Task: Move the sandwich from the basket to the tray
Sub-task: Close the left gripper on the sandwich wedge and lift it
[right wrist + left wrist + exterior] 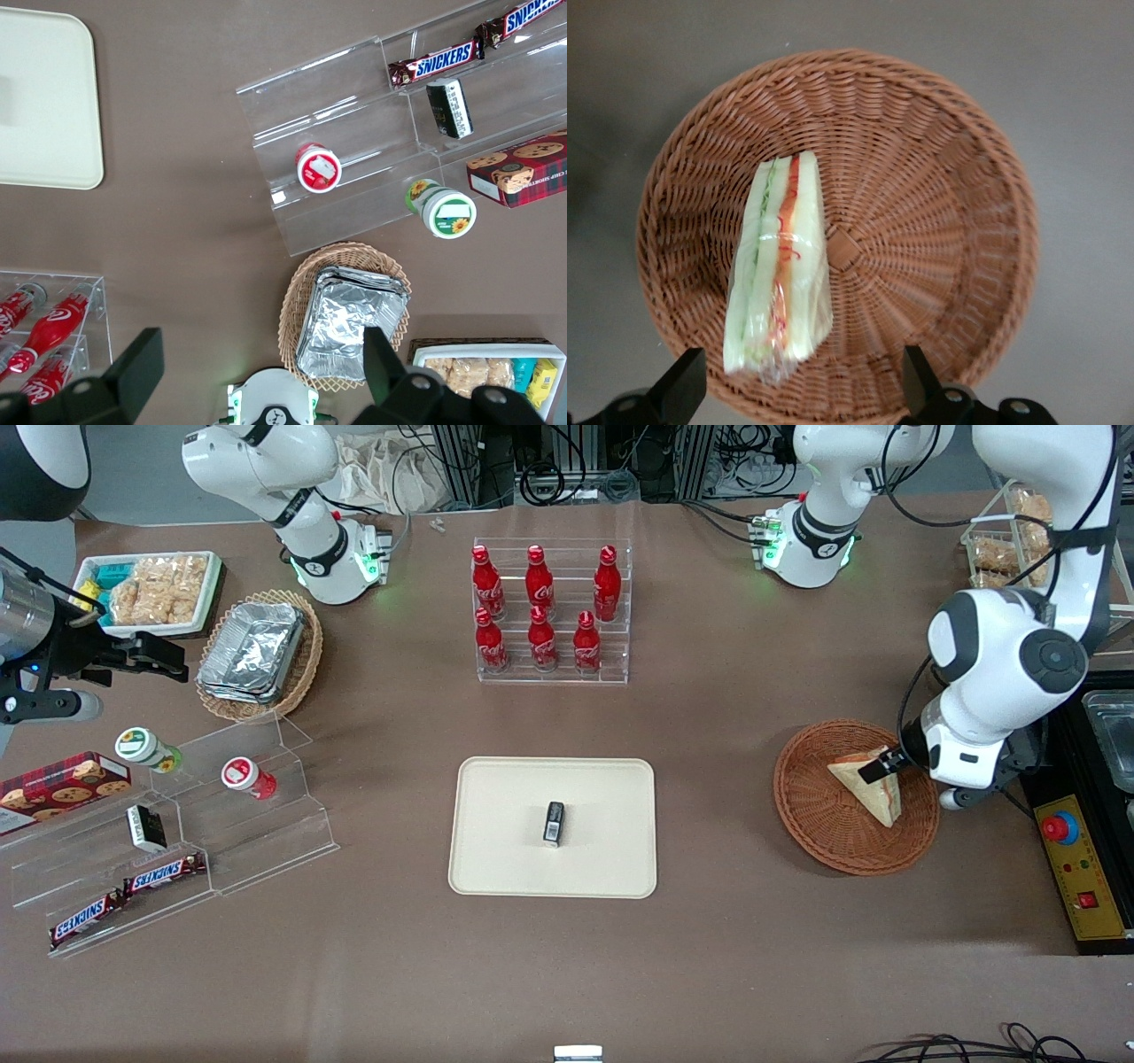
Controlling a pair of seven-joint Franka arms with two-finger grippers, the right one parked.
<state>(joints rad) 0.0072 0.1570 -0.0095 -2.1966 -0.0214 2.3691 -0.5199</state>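
- My gripper [879, 766] hung over the basket [824, 828] at the right of the front shot, fingers [680, 386] spread wide, gripping nothing.
- Sandwich [780, 266] sat in the basket, wrapped.
- Tray [505, 850] was mid-frame, small dark box [554, 822] on it.

The front view looks down over the whole table [709, 957]; the left wrist view looks closely down into the basket [939, 159], which both show, above which the hand [877, 766] hangs.
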